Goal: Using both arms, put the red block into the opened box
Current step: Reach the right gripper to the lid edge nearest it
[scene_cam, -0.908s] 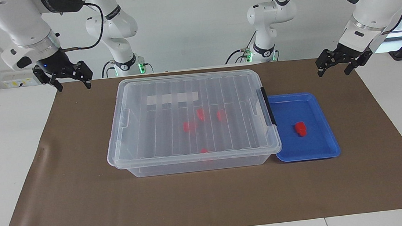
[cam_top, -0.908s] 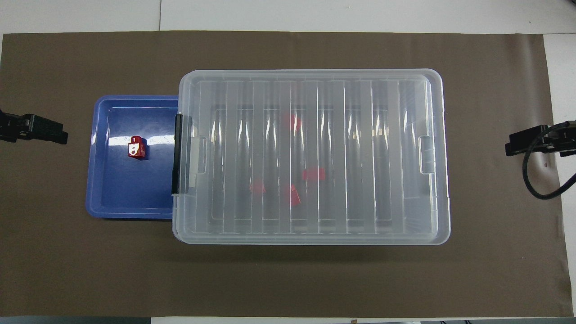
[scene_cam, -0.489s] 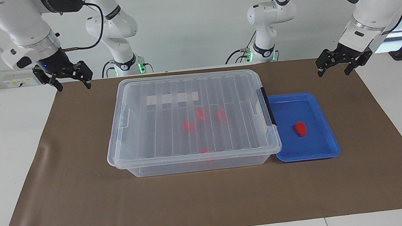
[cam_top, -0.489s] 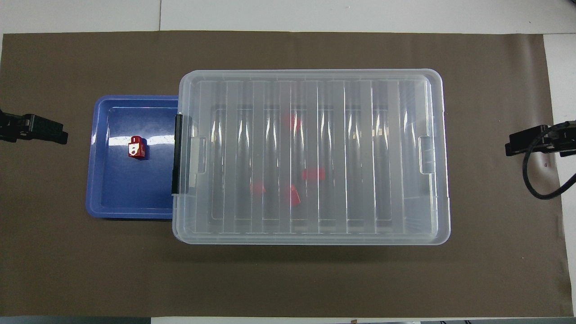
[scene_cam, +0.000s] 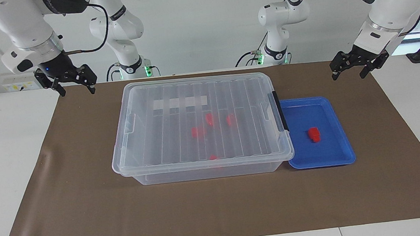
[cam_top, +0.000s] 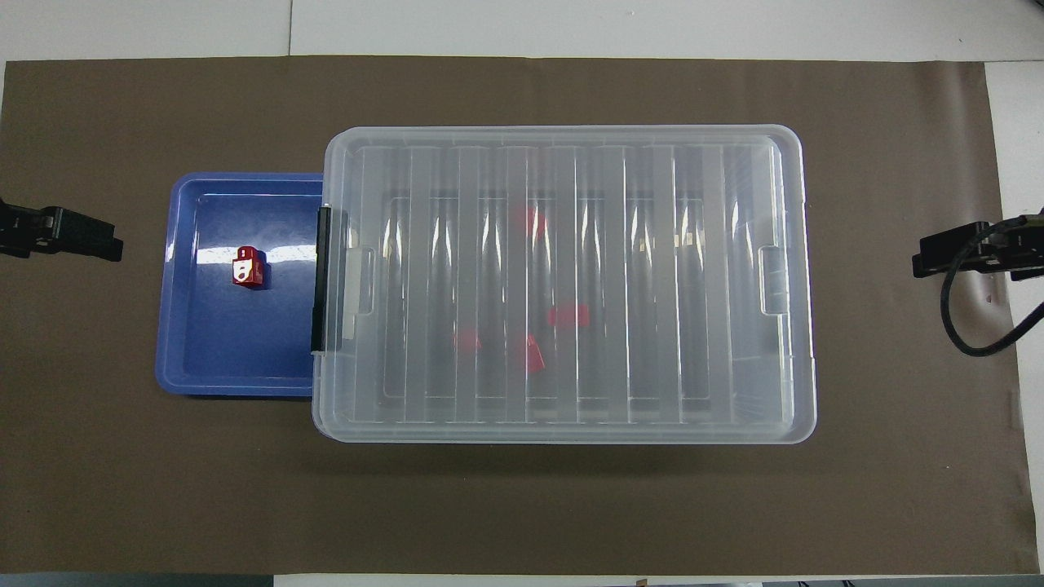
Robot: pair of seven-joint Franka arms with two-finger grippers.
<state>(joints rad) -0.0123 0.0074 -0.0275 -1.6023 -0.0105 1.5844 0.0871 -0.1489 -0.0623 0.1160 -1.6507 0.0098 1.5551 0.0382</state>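
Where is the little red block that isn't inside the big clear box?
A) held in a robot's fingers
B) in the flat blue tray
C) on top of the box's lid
B: the small red plastic block lies in the shallow blue plastic tray, beside the lidded clear plastic box.

white worktop [scene_cam: 6, 160], big brown paper mat [scene_cam: 87, 207] spread over most of it, clear lidded box [scene_cam: 199, 123] sitting mid-mat, shallow blue tray [scene_cam: 337, 156] snug against its latch end, toward the left arm's end

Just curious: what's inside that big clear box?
Through the closed ribbed lid of the box, four red blocks show blurrily. Their exact shapes stay hidden.
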